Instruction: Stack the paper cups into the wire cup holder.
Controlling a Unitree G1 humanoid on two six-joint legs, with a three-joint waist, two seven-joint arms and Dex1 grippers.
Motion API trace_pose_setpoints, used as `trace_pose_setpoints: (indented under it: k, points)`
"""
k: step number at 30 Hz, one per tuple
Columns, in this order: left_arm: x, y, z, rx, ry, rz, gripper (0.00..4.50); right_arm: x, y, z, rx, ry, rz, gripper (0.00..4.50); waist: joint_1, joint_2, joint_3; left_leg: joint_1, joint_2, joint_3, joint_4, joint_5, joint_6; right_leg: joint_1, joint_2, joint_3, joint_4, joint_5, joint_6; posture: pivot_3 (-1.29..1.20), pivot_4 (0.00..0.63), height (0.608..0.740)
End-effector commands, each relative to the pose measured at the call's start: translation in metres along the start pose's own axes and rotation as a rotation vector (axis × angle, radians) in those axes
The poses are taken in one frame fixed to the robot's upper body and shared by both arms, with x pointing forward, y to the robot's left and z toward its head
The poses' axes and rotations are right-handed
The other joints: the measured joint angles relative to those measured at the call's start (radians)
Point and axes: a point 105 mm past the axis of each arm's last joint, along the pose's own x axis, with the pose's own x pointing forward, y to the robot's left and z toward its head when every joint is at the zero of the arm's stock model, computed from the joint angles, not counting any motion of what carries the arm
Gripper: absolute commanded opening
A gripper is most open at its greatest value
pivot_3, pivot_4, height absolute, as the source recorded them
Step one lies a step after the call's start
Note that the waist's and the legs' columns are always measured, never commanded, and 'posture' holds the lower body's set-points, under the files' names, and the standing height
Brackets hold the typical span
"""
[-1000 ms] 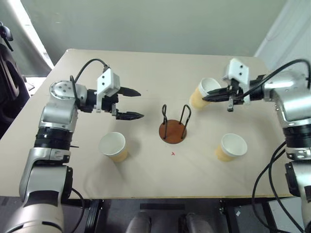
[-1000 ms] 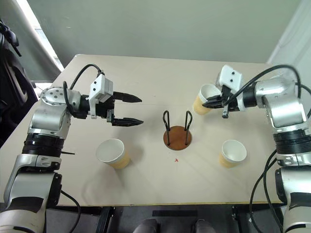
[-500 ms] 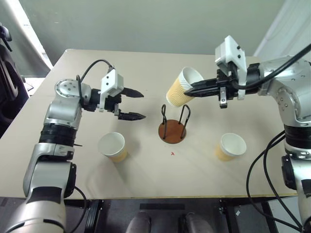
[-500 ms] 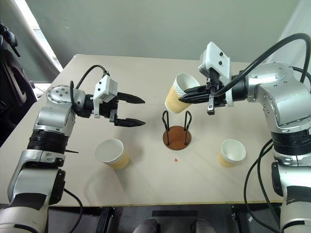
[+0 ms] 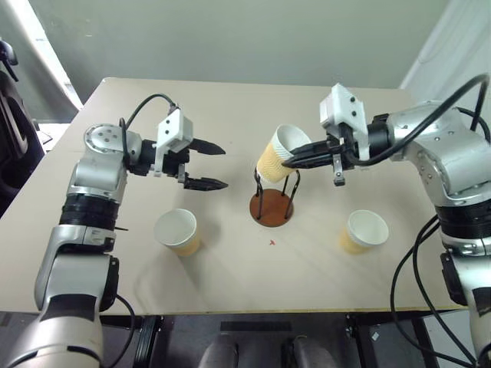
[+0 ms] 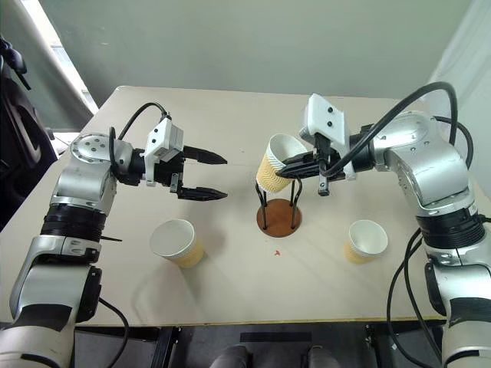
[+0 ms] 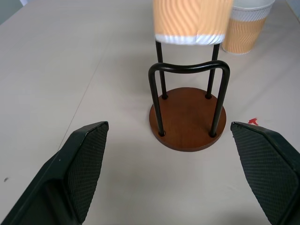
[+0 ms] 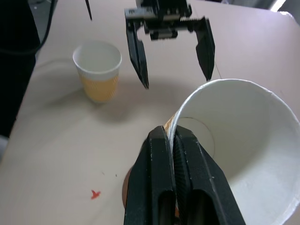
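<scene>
Tan ribbed paper cup point(image 5: 277, 153), white-rimmed, clamped in right pincer point(image 5: 294, 156) above wire cup holder point(image 5: 273, 207); left pincer point(image 5: 215, 165) spread apart.

text: none legible | labels: none | brands: none | numbers: none

We hold our left arm bent over the left part of the table, the forearm turned inward, and the left gripper point(image 5: 209, 164) points toward the middle with its two black fingers spread wide and nothing between them. Our right arm reaches in from the right side, the wrist tilted a little downward. The right gripper point(image 5: 290, 159) is pinched closed on the rim of a paper cup point(image 5: 275, 153), which hangs tilted in the air.
</scene>
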Motion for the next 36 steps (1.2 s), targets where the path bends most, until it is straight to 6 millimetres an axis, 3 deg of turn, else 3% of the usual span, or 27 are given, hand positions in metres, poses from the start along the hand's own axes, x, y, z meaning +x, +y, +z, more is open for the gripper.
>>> trace_pose_setpoints:
  k: [1, 9, 18, 21, 28, 36]
  points:
    - [-0.008, 0.003, 0.014, 0.048, -0.019, 0.028, 4.5, -0.005, -0.002, 0.0, -0.052, 0.022, -0.009, 0.06, 0.0, 0.0, 0.0, 0.0, 0.0, 0.0, 0.0, 0.0, 0.0, 0.0, 0.0, 0.0, 0.0, 0.0, 0.0, 0.0, 0.15, 0.74]
    - [-0.007, 0.003, 0.013, 0.048, -0.016, 0.031, 4.5, -0.002, 0.002, -0.006, -0.066, 0.048, 0.017, 0.06, 0.0, 0.0, 0.0, 0.0, 0.0, 0.0, 0.0, 0.0, 0.0, 0.0, 0.0, 0.0, 0.0, 0.0, 0.0, 0.0, 0.15, 0.74]
    - [-0.008, 0.005, 0.015, 0.053, -0.015, 0.036, 4.5, 0.006, 0.001, 0.008, -0.029, -0.057, -0.013, 3.09, -0.002, 0.0, 0.0, 0.0, 0.0, 0.0, 0.0, 0.0, 0.0, 0.0, 0.0, 0.0, 0.0, 0.0, 0.0, 0.0, 0.15, 0.74]
    - [-0.014, 0.005, 0.019, 0.058, -0.013, 0.041, 4.5, 0.004, -0.002, 0.013, 0.003, -0.089, -0.036, 3.09, -0.001, 0.0, 0.0, 0.0, 0.0, 0.0, 0.0, 0.0, 0.0, 0.0, 0.0, 0.0, 0.0, 0.0, 0.0, 0.0, 0.15, 0.74]
    - [-0.051, -0.001, 0.031, 0.085, 0.068, 0.041, 4.5, -0.01, -0.004, 0.025, 0.091, -0.206, -0.098, 3.09, -0.009, 0.0, 0.0, -0.001, 0.0, 0.0, -0.001, 0.0, 0.0, -0.001, 0.0, 0.0, -0.001, 0.0, 0.0, 0.0, 0.15, 0.74]
    - [-0.077, -0.033, 0.056, 0.085, 0.104, -0.018, 4.5, -0.024, -0.005, 0.025, 0.11, -0.257, -0.124, 3.09, -0.013, 0.0, 0.0, -0.001, 0.0, 0.0, -0.002, 0.0, 0.0, -0.001, 0.001, 0.0, -0.001, 0.0, 0.0, 0.0, 0.15, 0.74]
